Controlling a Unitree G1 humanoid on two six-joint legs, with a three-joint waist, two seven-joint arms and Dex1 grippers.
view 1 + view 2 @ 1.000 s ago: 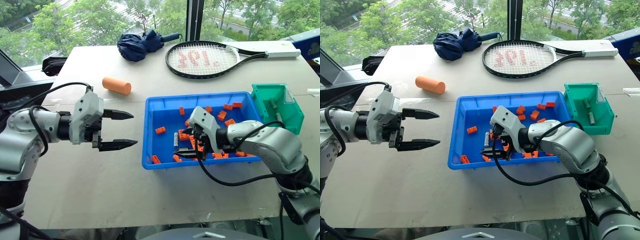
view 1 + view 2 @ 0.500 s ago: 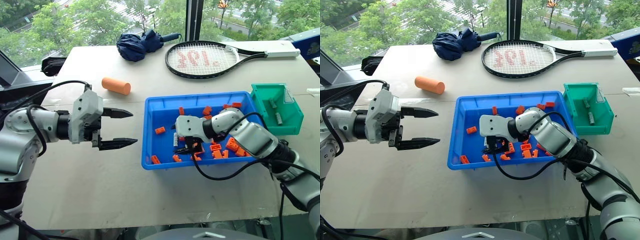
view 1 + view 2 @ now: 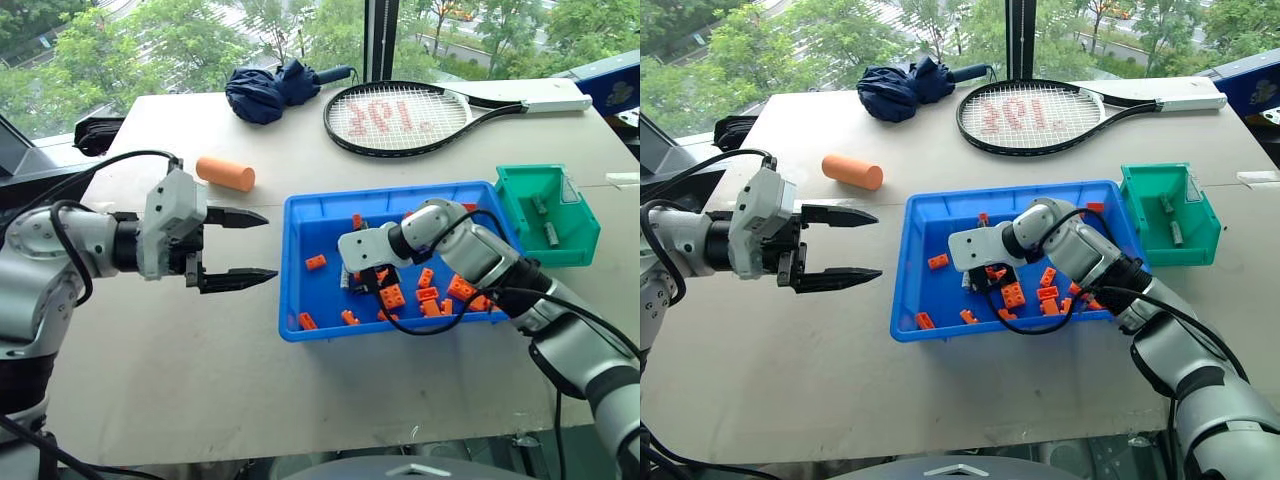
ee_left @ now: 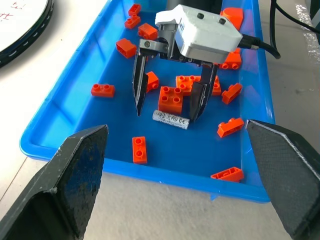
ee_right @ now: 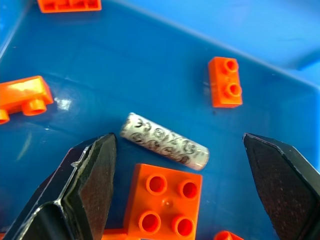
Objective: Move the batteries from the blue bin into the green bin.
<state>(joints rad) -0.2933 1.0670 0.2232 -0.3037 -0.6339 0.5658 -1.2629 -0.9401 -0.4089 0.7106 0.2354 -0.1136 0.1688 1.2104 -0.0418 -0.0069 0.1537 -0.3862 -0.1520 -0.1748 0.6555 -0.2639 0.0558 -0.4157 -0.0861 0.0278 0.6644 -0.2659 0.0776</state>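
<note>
A silver-grey battery lies flat on the floor of the blue bin, among orange bricks. My right gripper reaches down into the bin and stands open, one finger on each side of that battery without touching it. Two more batteries lie inside the green bin, which stands against the blue bin's far right corner. Left of the blue bin, my left gripper hovers open and empty above the table, pointing toward the bin.
Several orange bricks are scattered in the blue bin, one large brick right beside the battery. An orange foam cylinder lies on the table behind my left gripper. A tennis racket and a folded navy umbrella lie at the back.
My right gripper has rolled at the wrist and shifted toward the bin's left part, coming down astride the battery. The left gripper has stayed where it was.
</note>
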